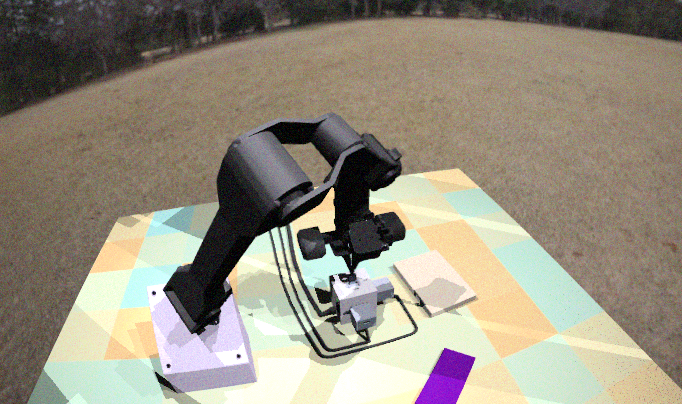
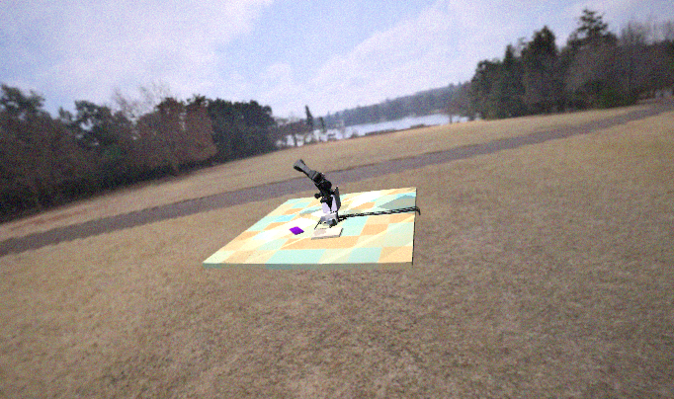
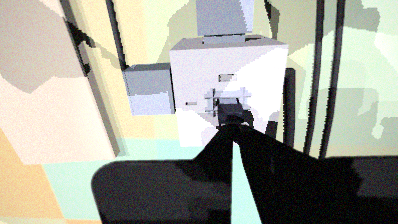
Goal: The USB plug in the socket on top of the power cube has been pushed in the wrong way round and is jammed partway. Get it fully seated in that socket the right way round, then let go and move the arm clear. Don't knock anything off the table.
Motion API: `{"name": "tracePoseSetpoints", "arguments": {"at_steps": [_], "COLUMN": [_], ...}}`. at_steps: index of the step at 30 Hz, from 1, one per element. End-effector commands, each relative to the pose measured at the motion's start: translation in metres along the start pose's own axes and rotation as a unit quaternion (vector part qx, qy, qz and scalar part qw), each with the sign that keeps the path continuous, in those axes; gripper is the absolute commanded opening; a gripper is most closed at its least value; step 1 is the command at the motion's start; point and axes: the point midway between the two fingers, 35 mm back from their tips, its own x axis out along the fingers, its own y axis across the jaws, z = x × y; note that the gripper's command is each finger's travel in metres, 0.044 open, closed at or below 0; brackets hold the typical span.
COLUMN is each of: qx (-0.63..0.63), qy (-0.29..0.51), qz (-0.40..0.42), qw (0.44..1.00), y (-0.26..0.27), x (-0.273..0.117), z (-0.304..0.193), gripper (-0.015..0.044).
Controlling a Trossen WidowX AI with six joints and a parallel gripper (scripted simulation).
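The white power cube [image 1: 368, 291] [image 3: 200, 75] stands on the table below the arm. My gripper [image 1: 352, 271] [image 3: 233, 132] points down at the cube's top face and is shut on the USB plug [image 3: 230, 106], a small dark piece at the fingertips. The plug is at the top socket, inside a pale raised outline on the cube. The fingers hide much of the plug, so its depth in the socket and which way round it sits cannot be told. In the exterior view these parts are too small to read.
Grey blocky plugs [image 1: 384, 288] [image 1: 364, 319] [image 3: 150, 90] [image 3: 225, 17] stick out of two cube sides. Black cables [image 1: 328, 355] loop around the cube. A pale flat slab [image 1: 423, 271] [image 2: 331, 232] [image 3: 45, 110] lies beside it. A purple strip [image 1: 446, 376] [image 2: 295, 230] lies farther off.
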Motion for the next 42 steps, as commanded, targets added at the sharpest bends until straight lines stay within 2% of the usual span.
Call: {"name": "tracePoseSetpoints", "arguments": {"at_steps": [1, 42], "qx": [-0.002, -0.002], "qy": [-0.001, -0.001], "qz": [0.001, 0.001], "qw": [1.0, 1.0], "y": [0.0003, 0.0002], "x": [0.001, 0.0059], "z": [0.0001, 0.0006], "gripper": [0.0, 0.0]}}
